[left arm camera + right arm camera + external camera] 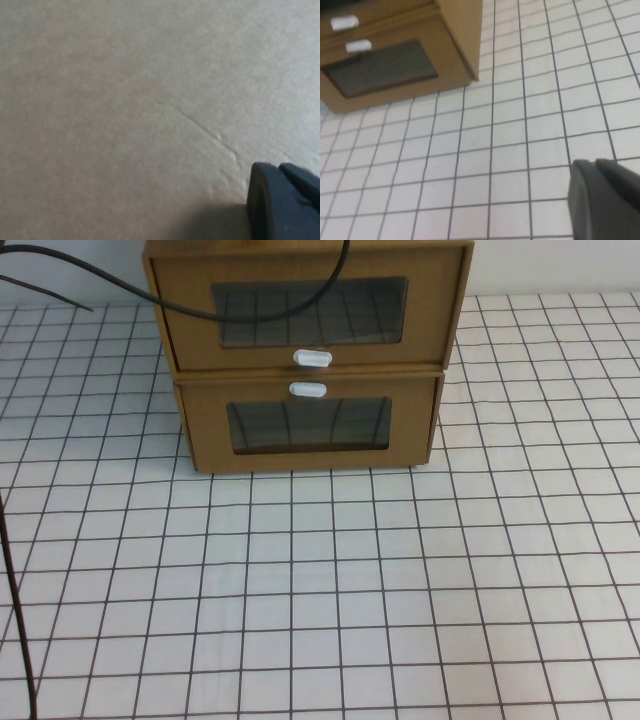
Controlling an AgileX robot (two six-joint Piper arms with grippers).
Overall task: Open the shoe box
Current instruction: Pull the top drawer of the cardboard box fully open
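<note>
Bench [320, 590], white cloth w/ dark grid, is lying bare across the near half in high view. Thin black edge cable [14, 610] is running along its 9 o'clock side.

Right tool [602, 197] is hanging over bare grid squares, touching nothing. Its jaws are sitting fully closed and gripping nothing. Per its wrist cam it is sitting approx. 4 o'clock from the boxes, well apart.

Lower shoe box [308, 425] is sitting on the bench at 12 o'clock. Brown cardboard, dark window in front panel. White lower pull [308, 390] is sitting at top centre of the panel. Front is lying flush, i.e. closed.

Upper shoe box [310, 305] is resting directly on the lower one, fronts approx. lined up. Same window. White upper pull [312, 357] is sitting at btm centre of its panel, just above the lower pull. Also closed. Black overhead cable [180, 305] is drooping across its front, from 10 o'clock round to 1 o'clock.

Left tool [282, 200] is hovering v. close to a plain cardboard face, w/ a shadow beside it. Which face: can't tell. Touching or not: can't tell. Open or closed: can't tell.
</note>
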